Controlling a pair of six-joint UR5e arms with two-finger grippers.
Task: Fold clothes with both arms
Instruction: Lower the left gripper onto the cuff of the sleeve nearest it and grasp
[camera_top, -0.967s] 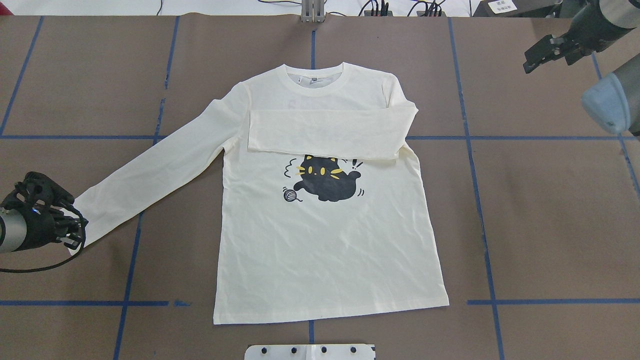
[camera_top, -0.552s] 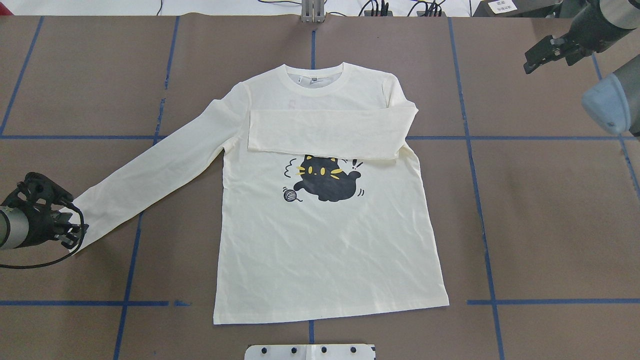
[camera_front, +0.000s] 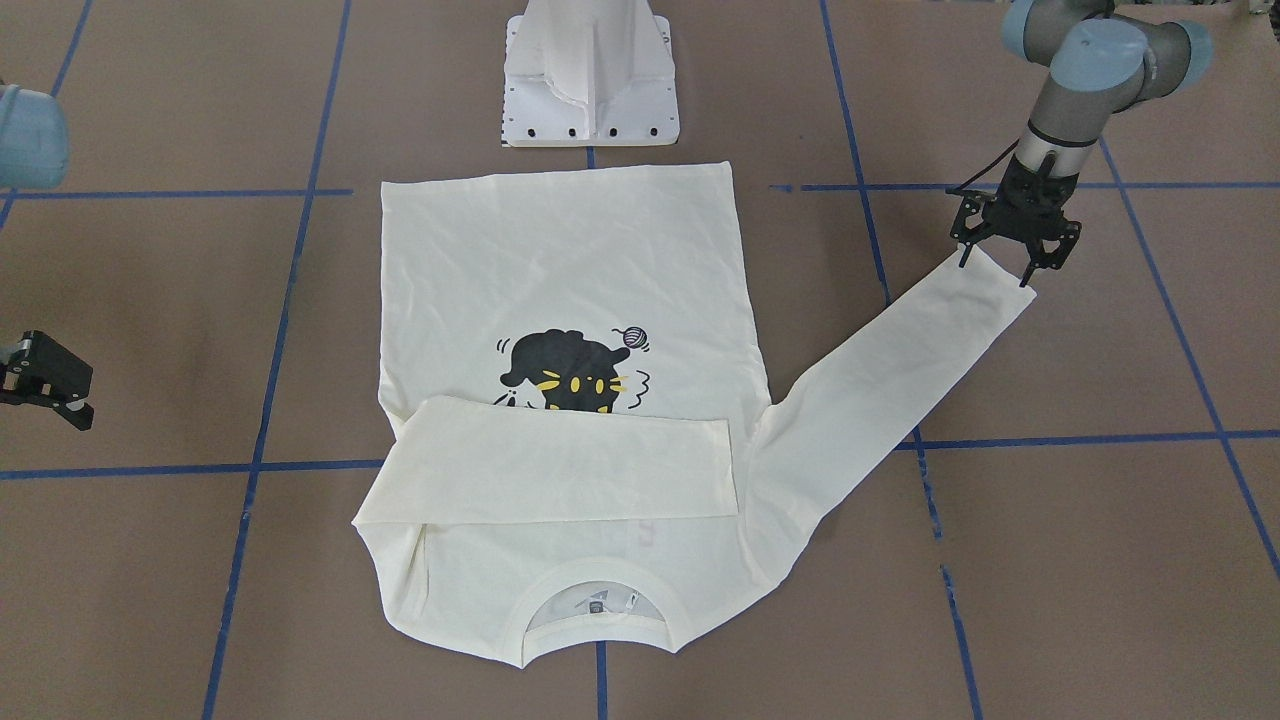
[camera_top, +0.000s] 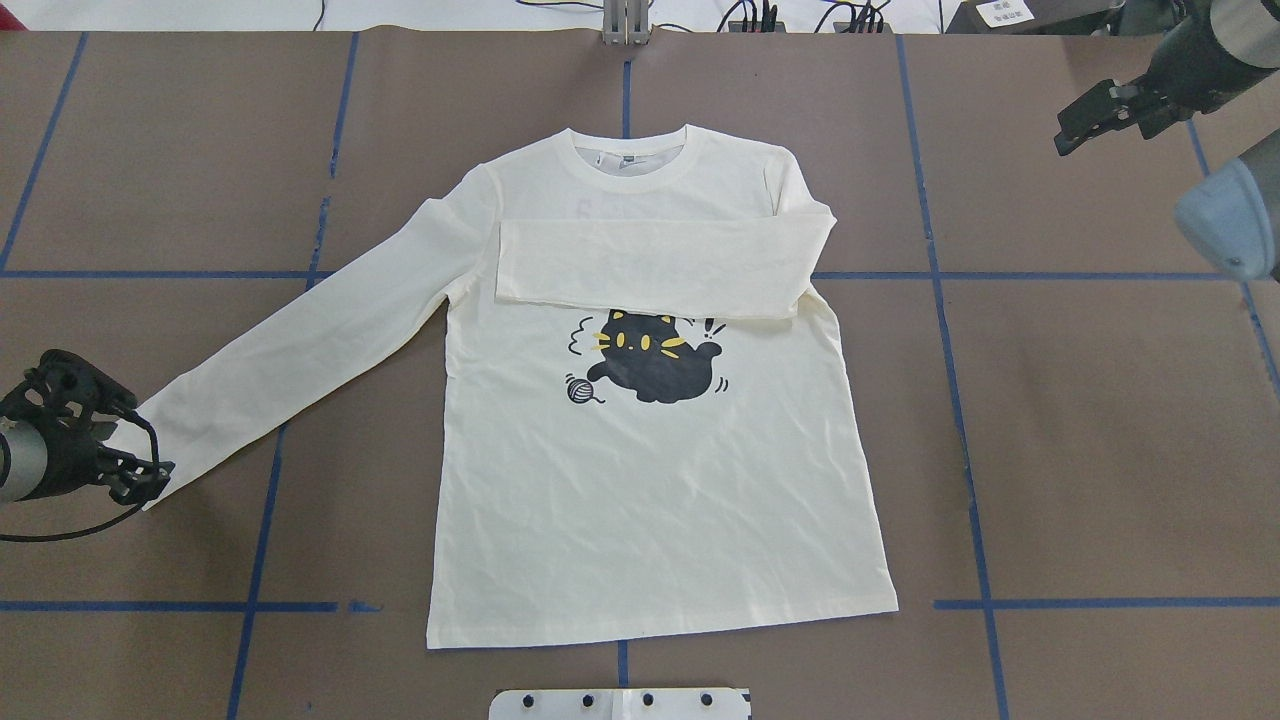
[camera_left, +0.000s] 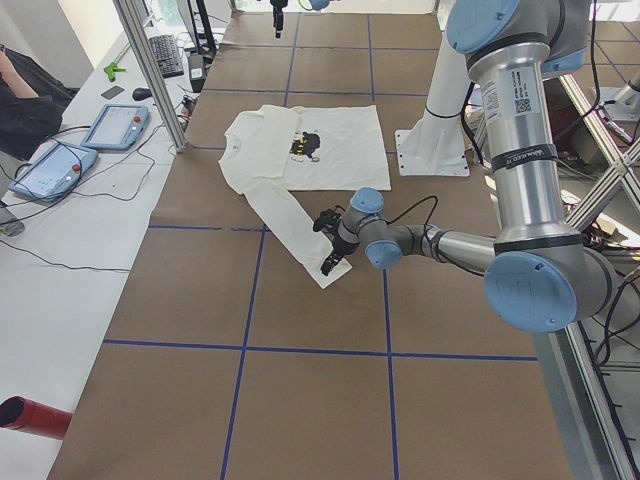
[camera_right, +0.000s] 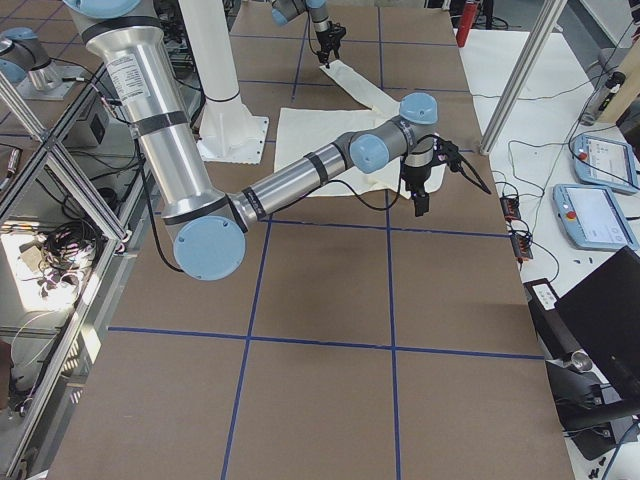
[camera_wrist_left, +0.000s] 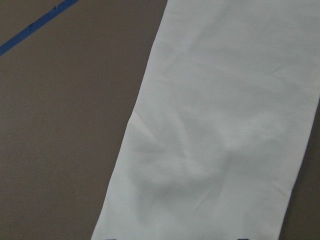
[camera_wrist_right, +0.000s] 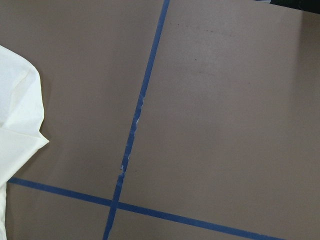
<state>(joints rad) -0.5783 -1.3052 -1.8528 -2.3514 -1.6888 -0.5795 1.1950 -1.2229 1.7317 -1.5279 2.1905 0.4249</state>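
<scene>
Since a second ago the left gripper has slid a little down and in over the end of the outstretched sleeve, and the right gripper has drifted slightly to the right and back toward the robot's base. The left gripper's jaws are spread apart, pointing down, one fingertip at each corner of the cuff, at or just above the cloth; it grasps nothing. Its wrist camera looks along the sleeve lying flat on the brown table.

The cream long-sleeved T-shirt lies face up in the middle of the table, collar away from the robot and hem near the white pedestal base. Its other sleeve is folded across the chest, its lower edge just above the black cat print.

The right gripper hangs above bare table, well apart from the shirt, its fingers seemingly parted and holding nothing. Blue tape lines cross the table.
</scene>
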